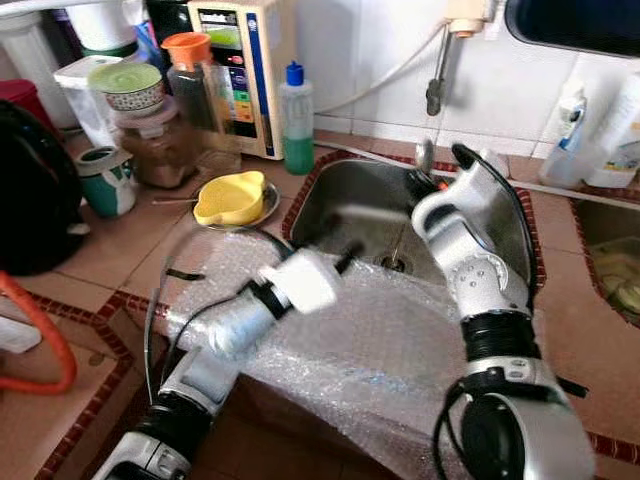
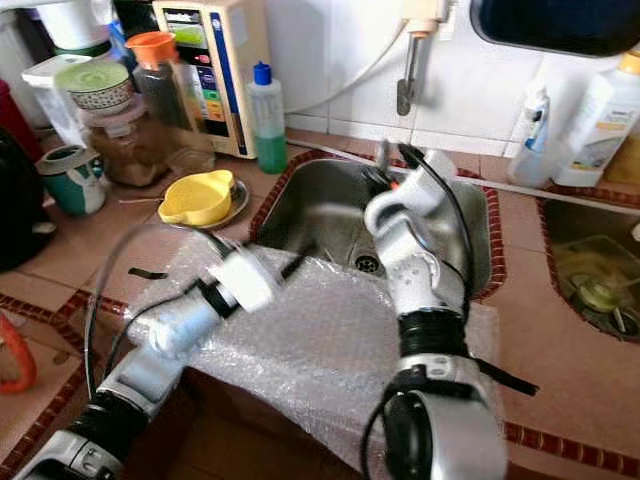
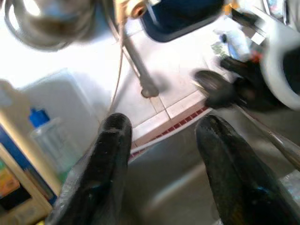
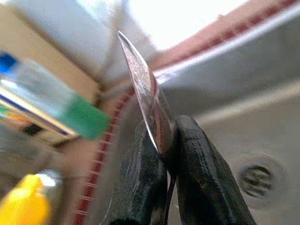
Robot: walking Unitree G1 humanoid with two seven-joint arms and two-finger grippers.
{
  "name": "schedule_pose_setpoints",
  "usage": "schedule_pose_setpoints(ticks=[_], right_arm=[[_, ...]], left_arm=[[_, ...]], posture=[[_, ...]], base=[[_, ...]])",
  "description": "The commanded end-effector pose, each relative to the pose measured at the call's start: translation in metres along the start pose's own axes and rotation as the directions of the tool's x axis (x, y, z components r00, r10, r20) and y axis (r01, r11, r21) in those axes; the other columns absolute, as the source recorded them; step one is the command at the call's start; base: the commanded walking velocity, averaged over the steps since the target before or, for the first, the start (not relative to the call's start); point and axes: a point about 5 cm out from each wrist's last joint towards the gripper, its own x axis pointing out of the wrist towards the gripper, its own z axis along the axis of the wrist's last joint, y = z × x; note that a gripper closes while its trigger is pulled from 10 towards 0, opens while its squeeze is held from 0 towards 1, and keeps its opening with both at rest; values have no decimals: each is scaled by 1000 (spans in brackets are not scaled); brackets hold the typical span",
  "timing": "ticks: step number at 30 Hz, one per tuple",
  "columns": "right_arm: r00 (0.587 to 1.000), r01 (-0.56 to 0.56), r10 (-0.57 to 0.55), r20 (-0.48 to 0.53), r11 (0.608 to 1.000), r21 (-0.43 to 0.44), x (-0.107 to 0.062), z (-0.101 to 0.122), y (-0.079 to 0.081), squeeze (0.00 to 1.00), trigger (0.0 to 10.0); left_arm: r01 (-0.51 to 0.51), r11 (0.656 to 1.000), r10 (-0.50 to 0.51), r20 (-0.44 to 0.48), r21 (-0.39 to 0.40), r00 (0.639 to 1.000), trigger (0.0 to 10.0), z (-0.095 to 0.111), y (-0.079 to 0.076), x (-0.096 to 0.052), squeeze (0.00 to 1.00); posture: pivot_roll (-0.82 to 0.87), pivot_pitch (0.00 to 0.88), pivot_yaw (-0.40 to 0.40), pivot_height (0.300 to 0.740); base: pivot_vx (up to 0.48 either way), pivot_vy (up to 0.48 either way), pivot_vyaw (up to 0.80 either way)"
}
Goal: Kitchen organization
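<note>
Spoon [image 4: 149,108] pinched in right tool [image 4: 161,154] above sink [image 1: 350,205]; left tool [image 3: 164,140] spread.

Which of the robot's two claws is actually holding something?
The right gripper, raised over the sink, is pinching a shiny metal spoon between its fingers. The left gripper is spread open around nothing.

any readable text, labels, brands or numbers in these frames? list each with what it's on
None can be read.
Cream appliance against the wall: coloured panel with print, too blurred.
White bottles at the right of the counter: labels with marks, too small to read.
Green bottle with blue cap: no legible label.
Patterned bowl and green mug: decoration, no words made out.
</note>
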Motion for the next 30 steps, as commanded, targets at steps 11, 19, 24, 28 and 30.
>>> schedule_pose_setpoints(ticks=[11,19,24,28,30], right_arm=[[996,-48,75,58,927,-372,12,10,-11,0,0],[980,-182,190,-54,764,-619,13,-4,-6,0,0],[971,-237,178,-157,717,-655,10,-19,-17,0,0],[970,-239,144,-193,679,-694,8,-25,-25,0,3451],[969,-243,129,-211,655,-715,7,-27,-29,0,10000]], left_arm=[[81,984,-91,-58,-158,994,10000,1,-16,-7,1000],[97,960,-136,-137,-263,981,10000,-6,-24,-16,1000],[106,961,-153,-172,-256,973,10000,-7,-26,-21,1000],[100,961,-151,-185,-258,971,10000,-6,-26,-23,1000],[99,961,-152,-193,-256,969,10000,-7,-25,-24,1000]], posture=[[120,0,35,740],[138,0,39,740],[154,0,35,740],[162,0,32,740],[169,0,29,740]], base=[[0,0,0],[0,0,0],[0,0,0],[0,0,0],[0,0,0]])
